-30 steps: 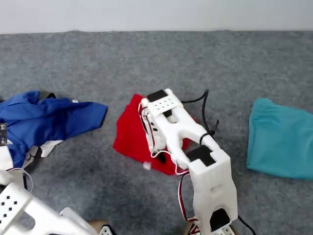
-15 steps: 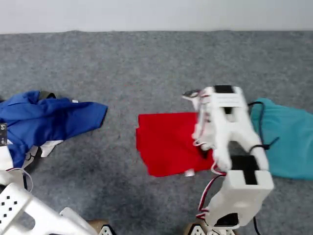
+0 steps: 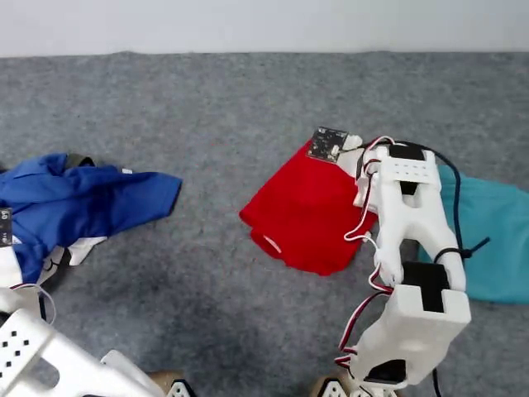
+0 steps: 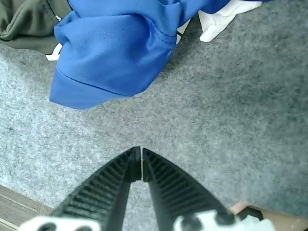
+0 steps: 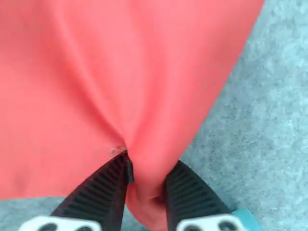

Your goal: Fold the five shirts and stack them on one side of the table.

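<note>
The teal shirt runs off the right edge of the high view, and the right arm covers its left side and the right border of the red shirt. The blue shirt is cut by the left edge and hides most of an olive garment and a white garment beneath it. The left arm is cropped at the bottom corner.

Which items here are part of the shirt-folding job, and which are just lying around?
Job:
red shirt, pinched in the right gripper
teal shirt
blue shirt, with a white garment and an olive garment against it
left gripper, shut and empty

Just there:
grey table cover
</note>
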`<state>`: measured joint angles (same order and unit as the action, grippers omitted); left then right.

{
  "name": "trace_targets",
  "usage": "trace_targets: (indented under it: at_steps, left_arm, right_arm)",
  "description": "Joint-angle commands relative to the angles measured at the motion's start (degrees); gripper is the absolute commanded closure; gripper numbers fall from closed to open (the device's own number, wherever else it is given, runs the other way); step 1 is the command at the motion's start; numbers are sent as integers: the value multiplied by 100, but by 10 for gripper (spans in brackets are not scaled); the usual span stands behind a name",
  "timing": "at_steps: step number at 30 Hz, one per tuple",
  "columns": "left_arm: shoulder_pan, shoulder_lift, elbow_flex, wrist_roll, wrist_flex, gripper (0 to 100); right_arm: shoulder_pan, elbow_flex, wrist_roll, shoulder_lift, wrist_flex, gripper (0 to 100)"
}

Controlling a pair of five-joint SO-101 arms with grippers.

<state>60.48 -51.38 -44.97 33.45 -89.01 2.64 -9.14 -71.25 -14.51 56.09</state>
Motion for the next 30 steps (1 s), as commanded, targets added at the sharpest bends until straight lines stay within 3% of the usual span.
trace_targets:
  at_steps: [1, 4, 8, 14, 17, 20, 24, 30]
  left_arm:
    - [-18, -123, 92, -18, 79, 986]
    - [-26, -123, 92, -18, 79, 986]
    - [-237, -123, 92, -18, 62, 986]
    - [-352, -123, 224, -18, 62, 986]
    - [-343, -123, 286, -18, 79, 986]
    - [-343, -123, 286, -18, 79, 986]
    - [-343, -123, 286, -18, 79, 986]
    - [-352, -123, 286, -18, 79, 986]
  right_arm:
    - [-66, 114, 202, 356, 180, 861]
    - [-171, 149, 1609, 734, 444, 779]
    - [-514, 141, 3385, 1367, 1007, 775]
    - [-1095, 114, 4993, 2176, 2308, 778]
    - [-1332, 114, 5495, 2220, 2905, 843]
    - [-1525, 105, 5820, 2211, 3257, 987]
    - [-1560, -132, 6180, 2211, 3459, 964]
    - [-1552, -1969, 6321, 2220, 1965, 989]
